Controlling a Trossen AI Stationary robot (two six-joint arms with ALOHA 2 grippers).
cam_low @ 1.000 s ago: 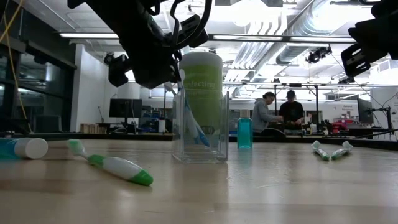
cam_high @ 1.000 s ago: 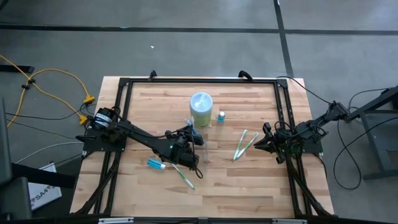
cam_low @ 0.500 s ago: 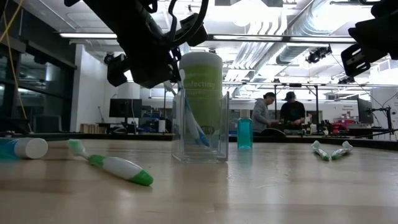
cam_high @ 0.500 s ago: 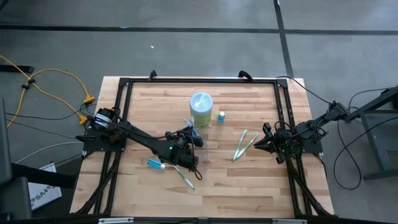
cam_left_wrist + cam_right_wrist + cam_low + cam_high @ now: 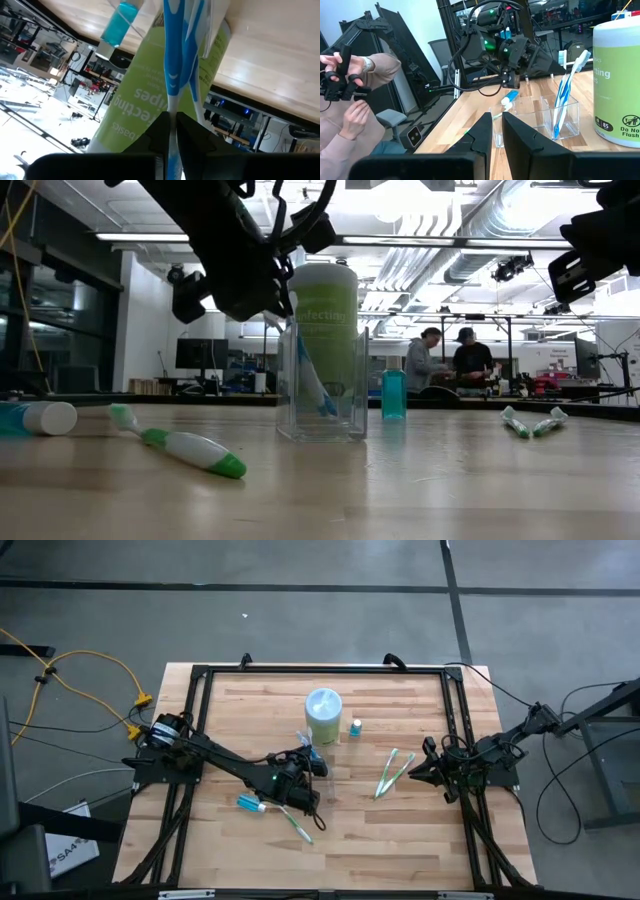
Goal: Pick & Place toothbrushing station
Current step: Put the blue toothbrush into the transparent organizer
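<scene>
One blue-and-white toothbrush (image 5: pixel 172 65) stays clamped in left gripper (image 5: pixel 172 131), barely shifted.

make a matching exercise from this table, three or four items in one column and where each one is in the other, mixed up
Items:
1. blue toothbrush
2. wipes canister
3. green toothbrush pair
4. toothpaste tube

Places:
A. lying flat near the right gripper
B. standing in the clear tumbler, held by the left gripper
C. lying beside the left arm
D. upright behind the tumbler

Pairs: 1-B, 2-D, 3-A, 4-C

Toothpaste tube (image 5: pixel 35 417) cut off at low view's edge; green canister (image 5: pixel 150 95) label partly cropped
</scene>
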